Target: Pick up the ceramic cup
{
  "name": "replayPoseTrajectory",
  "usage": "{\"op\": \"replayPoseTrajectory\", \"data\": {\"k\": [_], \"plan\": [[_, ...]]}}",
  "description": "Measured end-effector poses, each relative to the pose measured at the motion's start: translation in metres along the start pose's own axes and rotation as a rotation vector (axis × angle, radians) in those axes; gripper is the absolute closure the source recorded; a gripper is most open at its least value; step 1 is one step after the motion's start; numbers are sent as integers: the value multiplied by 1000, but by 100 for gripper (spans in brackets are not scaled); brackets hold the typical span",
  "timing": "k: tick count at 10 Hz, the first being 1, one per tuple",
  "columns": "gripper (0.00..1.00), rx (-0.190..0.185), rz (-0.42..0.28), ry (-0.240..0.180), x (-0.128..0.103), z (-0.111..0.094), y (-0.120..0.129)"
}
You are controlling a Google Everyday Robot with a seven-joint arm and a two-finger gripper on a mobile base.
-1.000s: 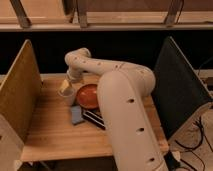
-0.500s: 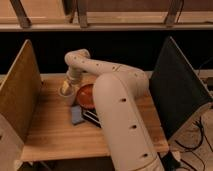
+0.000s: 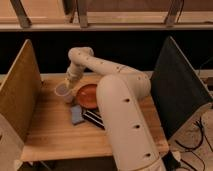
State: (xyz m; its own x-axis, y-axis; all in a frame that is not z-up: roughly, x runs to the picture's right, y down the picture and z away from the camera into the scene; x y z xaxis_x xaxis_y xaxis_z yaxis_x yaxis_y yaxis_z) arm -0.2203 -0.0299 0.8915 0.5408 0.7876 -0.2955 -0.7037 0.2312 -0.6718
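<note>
The ceramic cup is small, white and round, and sits at the left of the wooden table, just left of the wide orange bowl. My gripper reaches down from the white arm and is right at the cup's far rim. The arm's end hides the contact between them. I cannot tell whether the cup rests on the table or is raised.
A blue flat object and a dark striped packet lie in front of the bowl. A yellow panel walls the left side and a dark panel the right. The big arm link covers the table's right half.
The big arm link has shifted a little to the left. The gripper stays at the cup, which is in about the same place.
</note>
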Motion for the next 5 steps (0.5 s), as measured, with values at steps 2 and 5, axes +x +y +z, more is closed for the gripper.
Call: {"op": "replayPoseTrajectory", "data": {"k": [2,5], "plan": [[100,-26,4,-99,-17,-39,0],[100,-7,52,-250,-20,-106,-29]]}}
